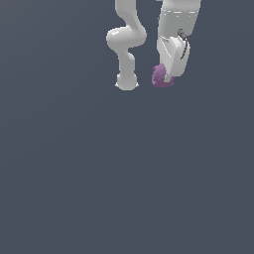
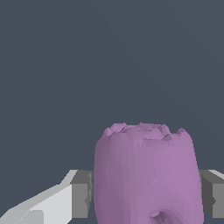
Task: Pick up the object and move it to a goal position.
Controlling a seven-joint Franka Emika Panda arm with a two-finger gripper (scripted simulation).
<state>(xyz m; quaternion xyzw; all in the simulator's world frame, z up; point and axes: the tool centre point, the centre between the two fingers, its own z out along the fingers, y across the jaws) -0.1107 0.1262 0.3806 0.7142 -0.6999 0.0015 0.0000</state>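
The object (image 1: 159, 77) is a small purple-magenta lumpy blob, seen near the top of the exterior view, partly hidden behind my white gripper (image 1: 166, 79). In the wrist view the object (image 2: 148, 175) fills the space between my two grey fingertips (image 2: 82, 194), which press against both of its sides. My gripper (image 2: 146, 194) is shut on it. I cannot tell from the flat grey background how high it is held.
The white arm's links and base (image 1: 126, 82) stand to the exterior view's left of the gripper. Around them is a plain dark grey surface (image 1: 124, 173).
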